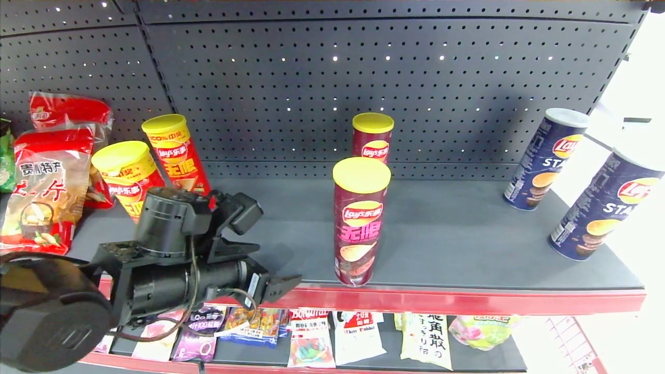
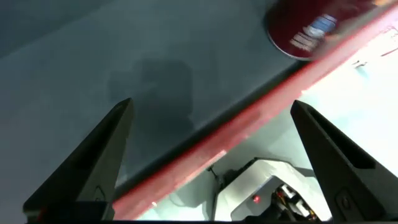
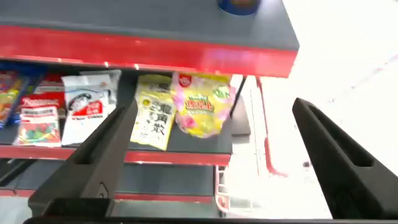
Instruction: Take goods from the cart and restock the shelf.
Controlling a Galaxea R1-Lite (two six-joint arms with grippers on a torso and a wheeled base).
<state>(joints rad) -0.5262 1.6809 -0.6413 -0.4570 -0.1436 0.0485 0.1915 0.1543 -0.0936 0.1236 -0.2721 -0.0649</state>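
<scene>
Left end effector (image 2: 211,106): fingers spread wide, nothing between them. It sits lower left in the head frame, at the front of the shelf (image 1: 467,234). In the left wrist view the red front lip (image 2: 249,127) runs across the gap between the fingers. Right end effector (image 3: 216,104): also spread wide and empty, facing the lower shelf (image 3: 174,155) from out in front. Snack packets (image 3: 155,118) lie between its fingers in the right wrist view. Front maroon chip can (image 1: 360,223), yellow lid, stands upright at center frame just behind the lip, right of the left end effector and apart from it. Its base shows in the left wrist view. Rear maroon chip can (image 1: 372,137) is upright directly behind it, near the pegboard back panel (image 1: 363,78). Two yellow chip cans (image 1: 127,176) are at mid left, one behind the other, just behind the left arm. Red snack bags (image 1: 44,192) are at the far left edge, leaning against the back. Two blue chip cans (image 1: 545,158) with grey lids are at right, both upright and well apart from the maroon pair. The nearer blue one is at the right frame edge. More packets hang or lie in a row on the lower shelf along the bottom of the head frame.
</scene>
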